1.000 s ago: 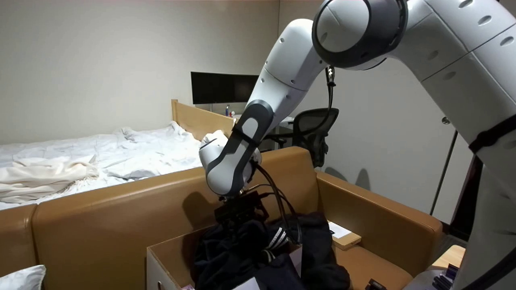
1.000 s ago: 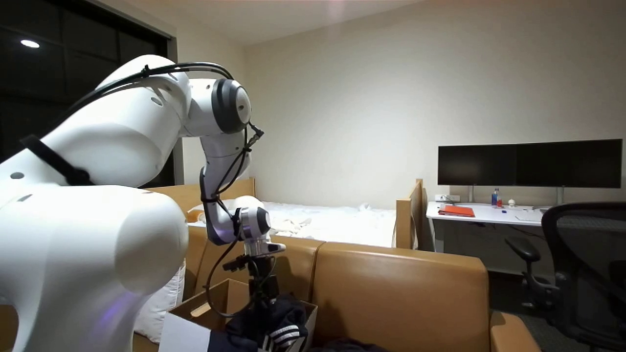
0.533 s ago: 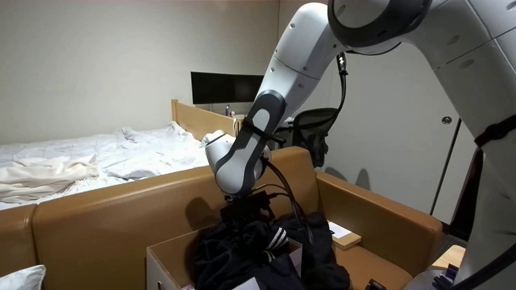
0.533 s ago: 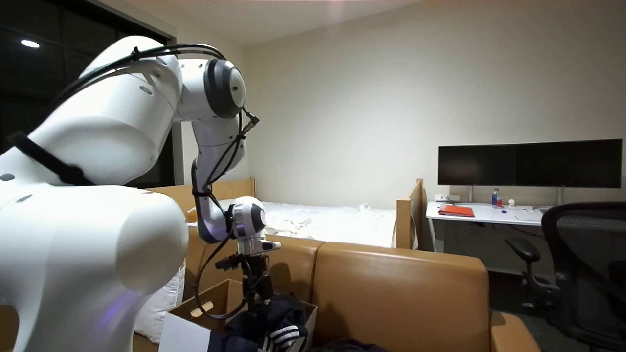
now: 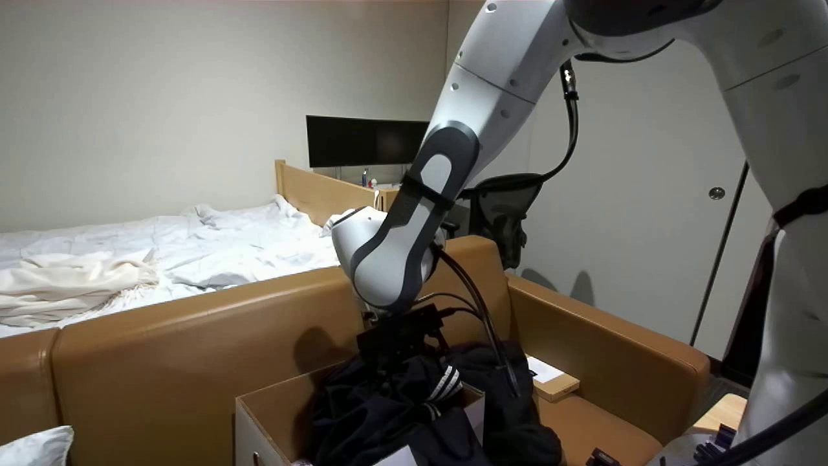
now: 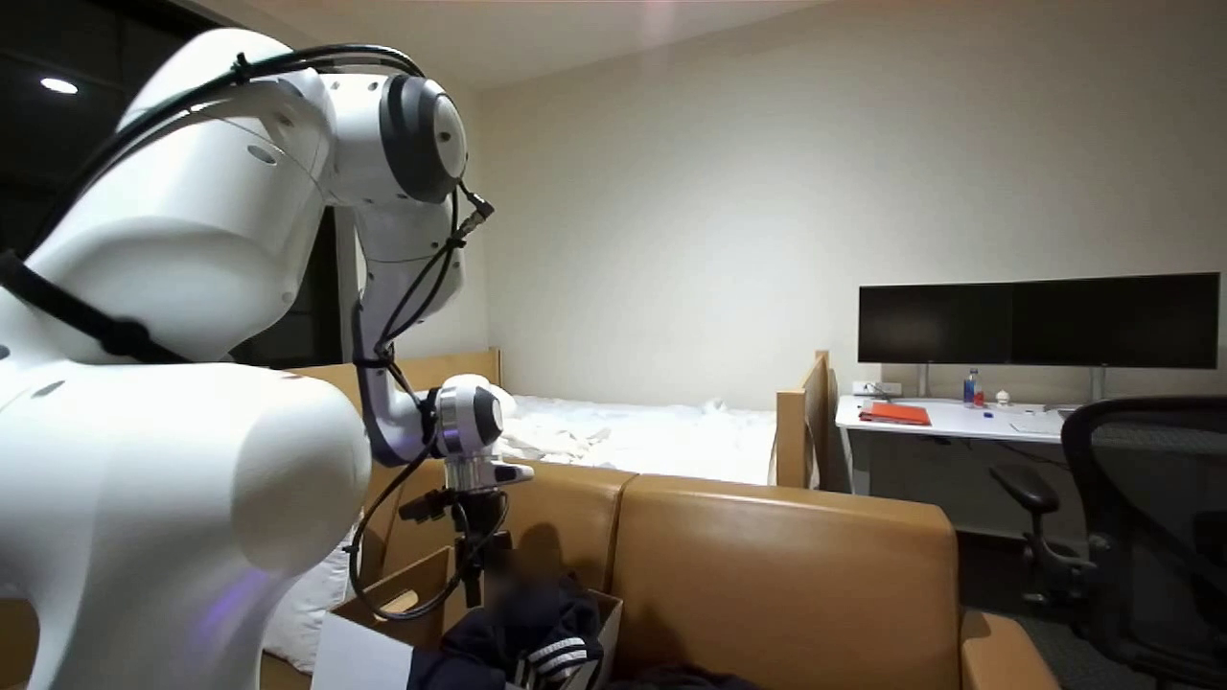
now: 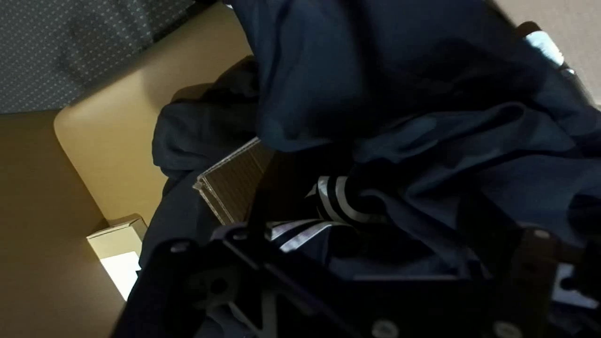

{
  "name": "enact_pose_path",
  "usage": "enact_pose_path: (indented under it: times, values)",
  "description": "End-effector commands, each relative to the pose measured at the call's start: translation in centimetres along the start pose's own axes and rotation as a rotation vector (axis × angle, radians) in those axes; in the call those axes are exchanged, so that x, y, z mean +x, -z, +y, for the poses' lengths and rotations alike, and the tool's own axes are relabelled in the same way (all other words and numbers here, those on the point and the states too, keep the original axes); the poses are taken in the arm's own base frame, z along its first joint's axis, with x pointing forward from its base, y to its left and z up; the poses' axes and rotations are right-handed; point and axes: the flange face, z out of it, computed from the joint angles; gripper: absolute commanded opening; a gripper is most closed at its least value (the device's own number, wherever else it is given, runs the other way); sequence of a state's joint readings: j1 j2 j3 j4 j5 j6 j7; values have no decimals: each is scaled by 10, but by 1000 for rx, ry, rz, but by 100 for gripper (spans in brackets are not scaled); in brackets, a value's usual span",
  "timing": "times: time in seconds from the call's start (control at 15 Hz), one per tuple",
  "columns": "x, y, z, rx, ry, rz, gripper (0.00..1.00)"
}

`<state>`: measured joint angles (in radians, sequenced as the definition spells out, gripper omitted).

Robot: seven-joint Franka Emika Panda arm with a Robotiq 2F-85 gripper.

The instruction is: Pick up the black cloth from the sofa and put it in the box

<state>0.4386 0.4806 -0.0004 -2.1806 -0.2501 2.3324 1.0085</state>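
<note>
Loosely heaped, the black cloth (image 5: 369, 421) lies in the box (image 5: 259, 414) in an exterior view and takes up much of its width. It looks soft and thick, bunched into many deep folds, with white stripes standing out close to a wall of the box. Just beyond that wall, dark fabric (image 5: 524, 430) slumps on the sofa (image 5: 168, 375); whether it belongs to the same piece cannot be told. A flat carton (image 5: 559, 387) with a white patch lies farther from the box on that side.

In an exterior view, the cloth bulges up at the rim of the box, and a smooth length of it falls over the box's pale outer face. A white pillow (image 6: 312, 609) leans to one side of the box. The hand (image 6: 484, 577) hangs over the box, pointing down; a blurred patch beside its tips leaves any contact with the cloth unclear.

In the wrist view, the cloth looks a deep navy, nearly black in shadow, its rounded folds lying beside a bare cardboard corner of the box. Two groups of white stripes curve next to that corner. The hand's fingers (image 7: 188, 272) stand spread wide over the cloth, nothing caught between them.
</note>
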Motion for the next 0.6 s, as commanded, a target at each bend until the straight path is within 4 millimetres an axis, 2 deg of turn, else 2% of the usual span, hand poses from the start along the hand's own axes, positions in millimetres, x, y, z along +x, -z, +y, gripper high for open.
enact_pose_path:
  times: [0.0, 0.53]
  values:
    - [-14, 2, 13, 7, 0, 13, 100]
    - [-19, -20, 27, -17, 19, -12, 100]
